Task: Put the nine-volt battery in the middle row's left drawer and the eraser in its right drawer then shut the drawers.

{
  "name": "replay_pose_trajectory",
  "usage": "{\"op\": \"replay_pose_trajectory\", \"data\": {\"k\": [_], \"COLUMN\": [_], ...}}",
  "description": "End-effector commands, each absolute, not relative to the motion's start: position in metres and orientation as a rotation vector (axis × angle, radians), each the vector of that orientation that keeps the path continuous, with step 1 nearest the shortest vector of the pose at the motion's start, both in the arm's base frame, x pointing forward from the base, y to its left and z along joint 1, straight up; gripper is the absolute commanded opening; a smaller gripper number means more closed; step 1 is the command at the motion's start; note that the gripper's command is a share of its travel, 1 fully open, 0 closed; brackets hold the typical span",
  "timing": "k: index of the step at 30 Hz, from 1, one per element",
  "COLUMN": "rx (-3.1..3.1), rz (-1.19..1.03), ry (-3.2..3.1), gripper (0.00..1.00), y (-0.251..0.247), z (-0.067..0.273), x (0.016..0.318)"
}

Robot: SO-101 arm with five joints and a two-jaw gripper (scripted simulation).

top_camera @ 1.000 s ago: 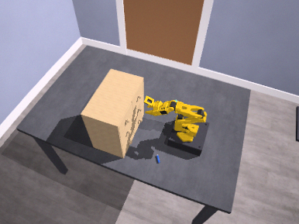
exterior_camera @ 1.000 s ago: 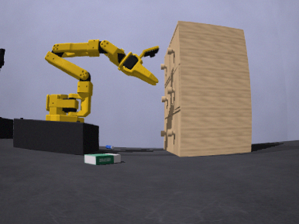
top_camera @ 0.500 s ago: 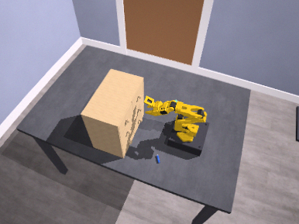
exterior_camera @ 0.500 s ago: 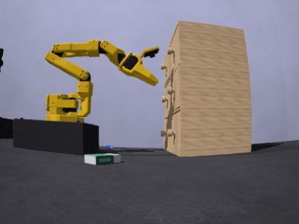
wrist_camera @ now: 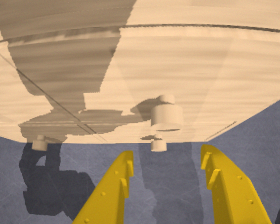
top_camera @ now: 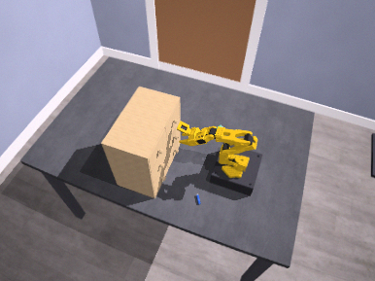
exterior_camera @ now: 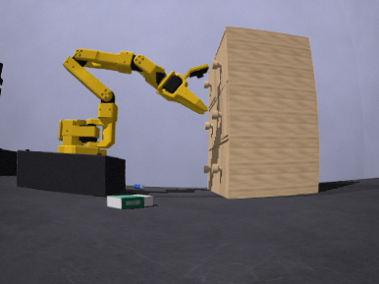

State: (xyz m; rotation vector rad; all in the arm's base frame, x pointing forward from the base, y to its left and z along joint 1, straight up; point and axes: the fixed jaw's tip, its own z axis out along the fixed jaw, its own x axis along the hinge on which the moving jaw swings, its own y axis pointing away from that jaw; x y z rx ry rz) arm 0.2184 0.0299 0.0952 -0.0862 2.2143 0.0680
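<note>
The chest (top_camera: 130, 166) (exterior_camera: 270, 117) (wrist_camera: 210, 65) stands with its knobbed front toward the arm; its drawers look shut. My gripper (top_camera: 182, 134) (exterior_camera: 206, 89) (wrist_camera: 167, 151) is open and empty, its jaws apart just in front of the chest face. In the wrist view a round knob (wrist_camera: 166, 118) lies just beyond the fingertips, in line with the gap between them. A green and white block (exterior_camera: 132, 201), which looks like the eraser, lies on the table beside the arm's base; a bit of green (top_camera: 221, 126) shows behind the arm. I cannot make out the nine-volt battery.
A small blue object (top_camera: 197, 199) (exterior_camera: 138, 186) lies on the table (top_camera: 272, 223) between the arm's black base (top_camera: 230, 184) (exterior_camera: 64, 173) and the near edge. Two lower knobs show in the wrist view, one left (wrist_camera: 40, 144) and one near the middle (wrist_camera: 158, 145).
</note>
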Motion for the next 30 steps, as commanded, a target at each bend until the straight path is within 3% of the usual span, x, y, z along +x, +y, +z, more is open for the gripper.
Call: {"op": "replay_pose_trajectory", "data": {"k": [1, 30], "rx": [-0.079, -0.079], "rz": [0.065, 0.063], "ry": [2.2, 2.2], "gripper": [0.21, 0.21], "y": [0.029, 0.03], "z": [0.097, 0.088], "x": [0.223, 0.241]}}
